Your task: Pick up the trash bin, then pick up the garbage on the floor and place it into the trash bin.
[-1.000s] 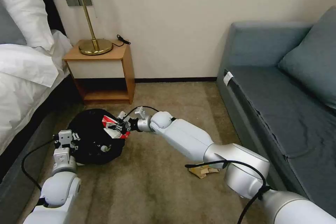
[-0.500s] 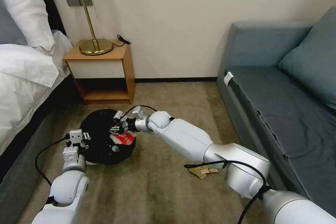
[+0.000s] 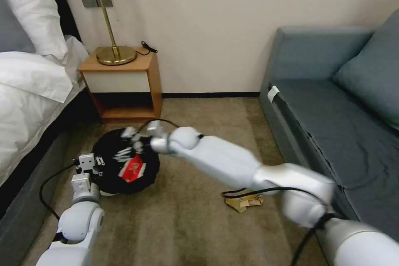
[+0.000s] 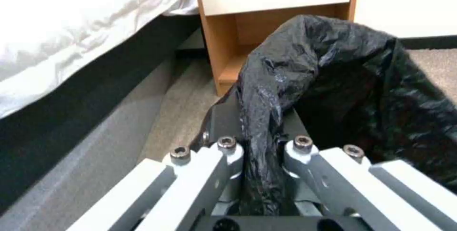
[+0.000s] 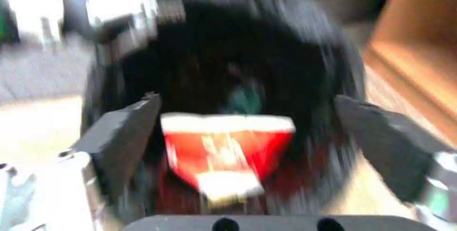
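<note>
The left arm rises from the lower left of the head view with its forearm nearly upright, and the left gripper [image 3: 92,163] sits at the near-left rim of the trash bin [image 3: 109,149]; in the left wrist view its fingers [image 4: 228,149] are clamped on a fold of the black bag [image 4: 266,116] at the rim. The bin stands on the carpet [image 3: 187,224] in front of the wooden nightstand [image 3: 124,87], between the bed [image 3: 29,104] and the grey sofa [image 3: 332,124]. The right arm stretches from the lower right across the floor toward the bin, elbow low and forearm angled up to the left, blurred by motion; the right gripper [image 3: 132,141] hangs over the middle of the bin. In the right wrist view its dark fingers [image 5: 128,131] are spread wide apart with nothing between them, and the red-and-white paper scrap [image 5: 226,152] lies below in the bag. From the head view that scrap [image 3: 133,171] rests inside the bin near its right side. A tan paper scrap [image 3: 244,202] lies on the carpet under the right forearm, well apart from the bin
</note>
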